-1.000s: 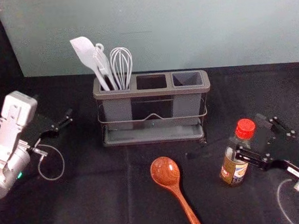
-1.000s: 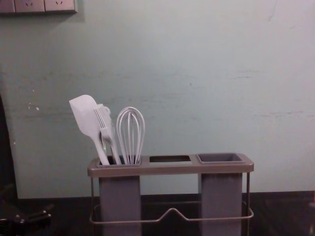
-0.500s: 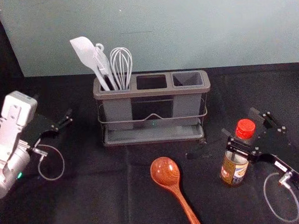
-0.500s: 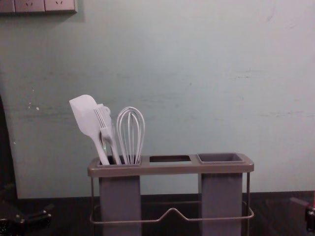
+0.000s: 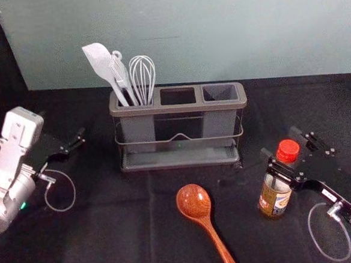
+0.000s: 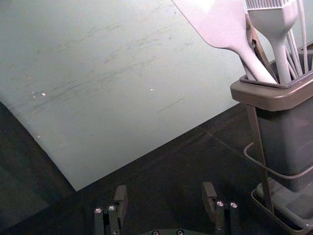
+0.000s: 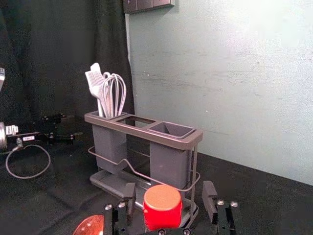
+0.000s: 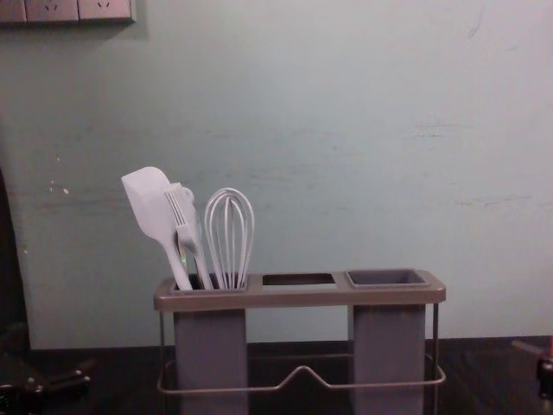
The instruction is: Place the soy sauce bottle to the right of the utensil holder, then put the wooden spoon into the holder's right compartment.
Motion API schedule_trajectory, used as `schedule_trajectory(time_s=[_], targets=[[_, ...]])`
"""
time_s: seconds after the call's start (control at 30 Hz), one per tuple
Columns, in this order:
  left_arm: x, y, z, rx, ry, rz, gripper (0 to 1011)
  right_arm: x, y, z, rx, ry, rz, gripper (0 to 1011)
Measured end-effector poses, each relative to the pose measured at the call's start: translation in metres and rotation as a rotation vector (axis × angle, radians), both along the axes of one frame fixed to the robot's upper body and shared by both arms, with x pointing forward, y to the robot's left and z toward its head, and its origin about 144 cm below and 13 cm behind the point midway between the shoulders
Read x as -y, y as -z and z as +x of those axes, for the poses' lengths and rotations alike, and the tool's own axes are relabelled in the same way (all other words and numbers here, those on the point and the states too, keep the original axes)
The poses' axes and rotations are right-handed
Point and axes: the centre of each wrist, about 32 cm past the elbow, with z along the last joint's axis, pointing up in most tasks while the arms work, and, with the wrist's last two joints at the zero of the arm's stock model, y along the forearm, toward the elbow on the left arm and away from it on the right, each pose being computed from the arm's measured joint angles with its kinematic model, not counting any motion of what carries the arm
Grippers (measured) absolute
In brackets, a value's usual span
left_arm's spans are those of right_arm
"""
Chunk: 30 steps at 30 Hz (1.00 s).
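On the counter (image 5: 111, 238), in front of the utensil holder (image 5: 179, 109) and off its right end, the soy sauce bottle (image 5: 274, 198) stands upright between the right gripper's (image 5: 280, 143) wide-parted, empty jaws. Left of it lies the wooden spoon (image 5: 194, 202). The left gripper (image 5: 62, 125) idles left of the holder, jaws wide, holding nothing.

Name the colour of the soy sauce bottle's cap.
The cap is red, clearest in the right wrist view.
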Motion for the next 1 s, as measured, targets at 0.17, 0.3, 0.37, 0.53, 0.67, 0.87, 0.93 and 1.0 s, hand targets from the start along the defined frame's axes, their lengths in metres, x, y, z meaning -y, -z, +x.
schedule_trajectory(time_s=[0.17, 0.3, 0.37, 0.53, 0.67, 0.87, 0.93, 1.0], targets=[[0.000, 0.000, 0.000, 0.000, 0.000, 0.000, 1005, 0.000, -0.001, 0.000, -0.003, -0.005, -0.001, 743], [0.000, 0.000, 0.000, 0.000, 0.000, 0.000, 1005, 0.000, -0.002, -0.001, -0.004, -0.007, -0.005, 628], [0.000, 0.000, 0.000, 0.000, 0.000, 0.000, 1005, 0.000, -0.002, -0.001, -0.004, -0.009, -0.005, 593], [0.000, 0.000, 0.000, 0.000, 0.000, 0.000, 1005, 0.000, -0.004, -0.002, -0.004, -0.009, -0.007, 409], [0.000, 0.000, 0.000, 0.000, 0.000, 0.000, 1005, 0.000, -0.005, -0.003, -0.002, -0.007, -0.008, 390], [0.000, 0.000, 0.000, 0.000, 0.000, 0.000, 1005, 0.000, -0.010, -0.006, 0.013, -0.007, -0.007, 390], [0.000, 0.000, 0.000, 0.000, 0.000, 0.000, 1005, 0.001, -0.013, -0.007, 0.019, -0.005, -0.005, 390], [0.000, 0.000, 0.000, 0.000, 0.000, 0.000, 1005, 0.001, -0.014, -0.008, 0.024, -0.002, -0.004, 390]])
